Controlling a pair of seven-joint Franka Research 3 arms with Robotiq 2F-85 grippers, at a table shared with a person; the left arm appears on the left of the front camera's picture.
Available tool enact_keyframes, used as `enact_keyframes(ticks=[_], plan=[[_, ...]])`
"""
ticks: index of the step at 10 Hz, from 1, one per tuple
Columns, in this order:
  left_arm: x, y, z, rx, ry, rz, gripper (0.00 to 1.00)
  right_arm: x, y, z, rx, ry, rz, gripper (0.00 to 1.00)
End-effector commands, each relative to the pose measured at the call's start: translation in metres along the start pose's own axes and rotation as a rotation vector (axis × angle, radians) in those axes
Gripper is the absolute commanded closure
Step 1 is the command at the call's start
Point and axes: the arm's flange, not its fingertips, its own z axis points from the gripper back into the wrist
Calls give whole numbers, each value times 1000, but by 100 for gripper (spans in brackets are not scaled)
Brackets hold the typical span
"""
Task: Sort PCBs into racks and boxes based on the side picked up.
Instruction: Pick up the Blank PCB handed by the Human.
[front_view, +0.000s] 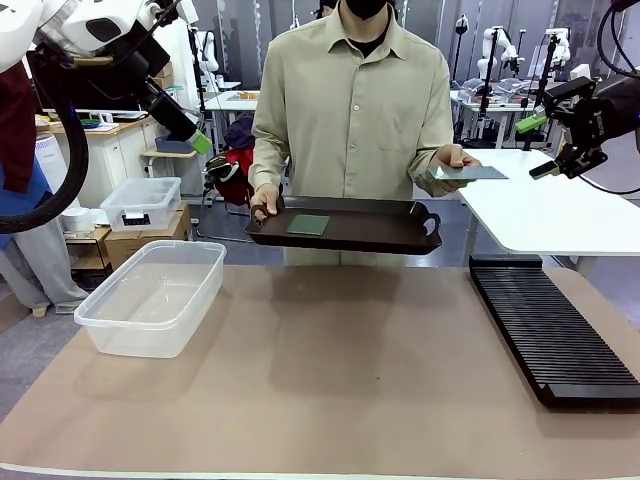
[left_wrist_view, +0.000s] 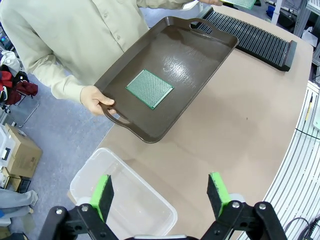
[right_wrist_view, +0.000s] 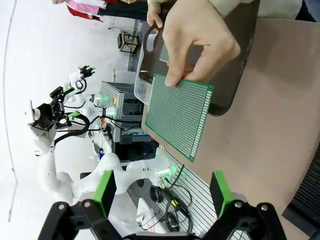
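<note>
A person holds a dark handled tray (front_view: 380, 232) over the table's far edge with one hand; a green PCB (front_view: 308, 225) (left_wrist_view: 149, 88) lies flat in it. The person's other hand (right_wrist_view: 197, 37) holds a second PCB (front_view: 470, 172) (right_wrist_view: 181, 115) out flat toward the right. My right gripper (front_view: 545, 145) (right_wrist_view: 161, 192) hangs open in the air just right of that board, apart from it. High at the left, my left gripper (front_view: 195, 135) (left_wrist_view: 160, 195) is open above the clear tub (front_view: 152, 295) (left_wrist_view: 142, 210). The long black rack (front_view: 550, 325) (left_wrist_view: 250, 35) lies at the table's right.
A white table (front_view: 550, 205) stands behind the rack at the right. A smaller clear lidded bin (front_view: 140, 203) sits on cardboard boxes at the far left. The brown tabletop (front_view: 340, 380) spreads between tub and rack.
</note>
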Motion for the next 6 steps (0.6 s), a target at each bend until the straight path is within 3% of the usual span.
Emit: enact_keyframes(ticks=[1,6], plan=[[-1,0,-1,-1,3,2,0,17,-21,0,148,8,-80,0],[-1,0,-1,-1,3,2,0,38,-59,-23,238,35,-218,0]])
